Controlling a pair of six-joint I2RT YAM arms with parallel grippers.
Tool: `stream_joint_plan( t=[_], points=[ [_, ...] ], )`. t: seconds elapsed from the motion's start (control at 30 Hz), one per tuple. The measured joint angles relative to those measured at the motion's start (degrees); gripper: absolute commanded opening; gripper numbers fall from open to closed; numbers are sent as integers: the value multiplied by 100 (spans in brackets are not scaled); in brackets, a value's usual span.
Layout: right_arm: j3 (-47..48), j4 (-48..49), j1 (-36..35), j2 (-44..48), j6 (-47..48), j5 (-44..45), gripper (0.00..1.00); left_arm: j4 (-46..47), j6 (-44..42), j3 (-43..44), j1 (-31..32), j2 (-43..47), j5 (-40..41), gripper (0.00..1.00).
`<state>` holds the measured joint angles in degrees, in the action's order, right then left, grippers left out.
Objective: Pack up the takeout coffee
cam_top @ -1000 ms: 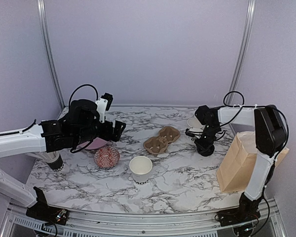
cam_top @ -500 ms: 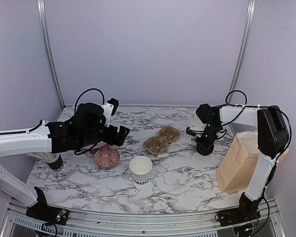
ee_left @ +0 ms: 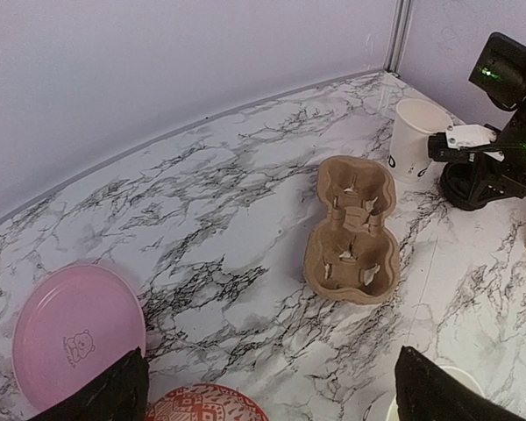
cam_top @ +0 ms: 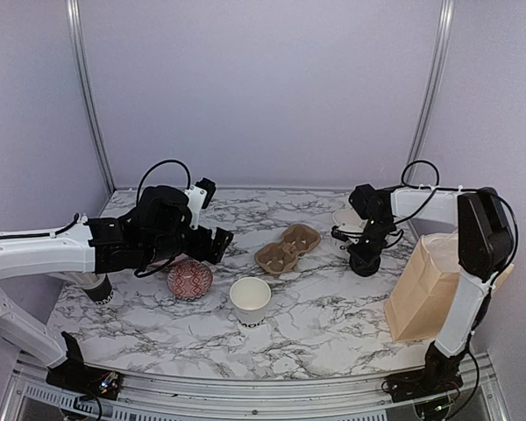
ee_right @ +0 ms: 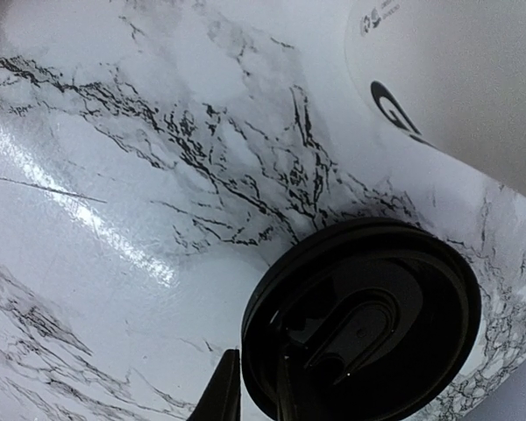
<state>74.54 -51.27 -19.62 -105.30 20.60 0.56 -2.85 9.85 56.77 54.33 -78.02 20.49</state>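
Toward three o'clock on the marble table [cam_top: 333, 324], a round black lid [ee_right: 359, 324] lies flat. Just beside it, at its eleven o'clock, stands an uncovered white paper cup, the far cup [cam_top: 344, 217], upright, with black lettering near its base. The right gripper [ee_right: 254, 393] reaches down onto the lid with its two fingers drawn close together astride the rim. They seem to pinch that rim, though the wrist view is too tight to be sure the hold is firm.

A second uncovered cup, the near cup [cam_top: 250, 298], stands at six o'clock of the table's middle. Between the two cups lies the empty brown pulp tray [cam_top: 287, 247]. A brown paper bag [cam_top: 421, 281] stands at four o'clock. The left gripper [ee_left: 272, 399] hovers at nine o'clock, fingers spread wide and holding nothing, near a pink plate [ee_left: 74, 329] and a red patterned dish [cam_top: 190, 279].

The step in hand looks like lidding the far cup. The next move calls for lifting the lid level, centring it over that cup's mouth and pressing evenly without tipping the cup.
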Motion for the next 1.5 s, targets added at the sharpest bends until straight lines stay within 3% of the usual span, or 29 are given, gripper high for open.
stream_joint_plan(
  t=[0.33, 0.67, 0.9, 1.17, 1.33, 1.5],
  points=[
    [2, 2, 103, 0, -2, 0, 15, 0, -37, 9, 57, -98, -9, 99],
    [48, 2, 107, 0, 22, 0, 4, 0, -109, 31, 98, -127, -7, 99],
    [140, -92, 118, 33, 20, -4, 2, -2, -136, 39, 125, -157, -7, 99],
    [356, -229, 149, 481, 66, 90, 9, 0, -149, 146, 146, -308, -13, 99],
    [688, -232, 544, 302, 109, 179, 35, 0, -155, 162, 184, -358, -52, 99],
    [1119, -203, 964, -85, 186, 463, 45, 0, -197, 162, 190, -367, -57, 99]
  ],
)
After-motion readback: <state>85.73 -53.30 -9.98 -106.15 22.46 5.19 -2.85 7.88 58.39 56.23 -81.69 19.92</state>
